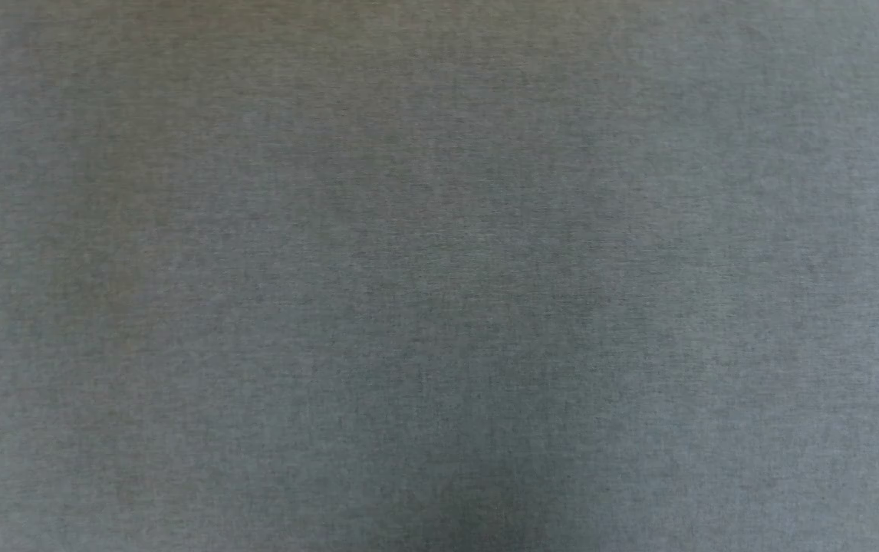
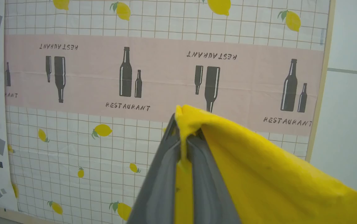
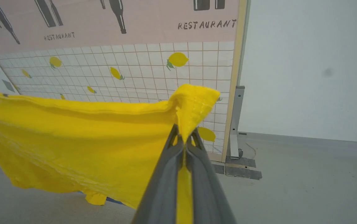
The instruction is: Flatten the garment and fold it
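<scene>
The garment is a bright mustard-yellow cloth held up in the air. In the left wrist view my left gripper is shut on one edge of it, and the cloth falls away to the lower right. Seen from the right wrist, my right gripper is shut on another corner, and the garment stretches off to the left as a taut sheet with a folded upper hem. Its print is hidden. The head view looks down on plain grey fabric.
A screen with a lemon-and-grid pattern and a pink "RESTAURANT" bottle band stands ahead of both wrists. Its wooden edge post rests on a taped foot on the grey floor. A pale wall lies to the right.
</scene>
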Robot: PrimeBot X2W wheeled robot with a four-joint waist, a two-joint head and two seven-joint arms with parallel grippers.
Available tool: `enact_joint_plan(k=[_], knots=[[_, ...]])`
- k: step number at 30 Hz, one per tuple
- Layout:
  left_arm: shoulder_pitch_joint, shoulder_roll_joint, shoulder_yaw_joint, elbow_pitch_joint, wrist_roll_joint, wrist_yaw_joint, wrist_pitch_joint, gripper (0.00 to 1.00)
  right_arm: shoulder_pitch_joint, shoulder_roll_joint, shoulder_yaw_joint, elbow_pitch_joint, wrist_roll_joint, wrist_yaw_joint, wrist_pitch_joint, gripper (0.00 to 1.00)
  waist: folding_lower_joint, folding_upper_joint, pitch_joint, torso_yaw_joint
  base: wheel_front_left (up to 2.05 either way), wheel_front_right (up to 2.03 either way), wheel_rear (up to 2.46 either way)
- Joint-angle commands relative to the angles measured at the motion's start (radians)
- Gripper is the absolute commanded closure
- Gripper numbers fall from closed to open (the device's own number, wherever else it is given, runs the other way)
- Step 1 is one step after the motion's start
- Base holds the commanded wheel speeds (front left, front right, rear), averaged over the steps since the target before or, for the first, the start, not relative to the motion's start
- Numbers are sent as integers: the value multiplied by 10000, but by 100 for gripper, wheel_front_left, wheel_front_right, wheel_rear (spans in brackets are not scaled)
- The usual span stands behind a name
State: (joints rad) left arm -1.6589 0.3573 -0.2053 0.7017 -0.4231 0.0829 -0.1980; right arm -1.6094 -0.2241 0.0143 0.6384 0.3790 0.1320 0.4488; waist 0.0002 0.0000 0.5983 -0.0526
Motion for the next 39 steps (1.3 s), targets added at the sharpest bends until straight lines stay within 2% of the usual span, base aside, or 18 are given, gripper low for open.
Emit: enact_joint_plan(k=[1,10,13,16,24,29,34,39], knots=[[362,-84,59,58,-166,-149,-155,100,431,-82,157,14,294,-13,-94,100,-2,0,-256,192,0,0,0],[3272,-365,218,-152,-814,-1184,-590,100,3940,-800,1809,-833,2618,-13,-933,100,-2,0,-2399,579,0,0,0],[4856,-544,433,-685,-1155,-1381,-621,100,5491,-1009,2241,-1271,3193,-13,-1240,100,-2,0,-3329,646,0,0,0],[6724,-711,549,-1426,-1335,-1348,-630,100,7049,-1124,2459,-1704,3709,-13,-1487,100,-2,0,-4107,727,0,0,0],[12514,-1280,927,-3768,-2106,-525,-471,100,11220,-1118,2100,-2469,4372,-13,-2324,100,-2,0,-5474,791,0,0,0],[15293,-1455,997,-4856,-2562,-36,107,100,13085,-1014,1708,-2513,3992,-13,-2759,100,-2,0,-5771,845,0,0,0],[17218,-1316,874,-5307,-2698,689,1259,100,14411,-851,1494,-2667,3666,-13,-2863,100,-2,0,-5982,891,0,0,0],[18636,-921,474,-5551,-2831,1357,3193,100,15505,-908,1167,-3079,3271,-13,-2559,100,-2,0,-6091,951,0,0,0]])
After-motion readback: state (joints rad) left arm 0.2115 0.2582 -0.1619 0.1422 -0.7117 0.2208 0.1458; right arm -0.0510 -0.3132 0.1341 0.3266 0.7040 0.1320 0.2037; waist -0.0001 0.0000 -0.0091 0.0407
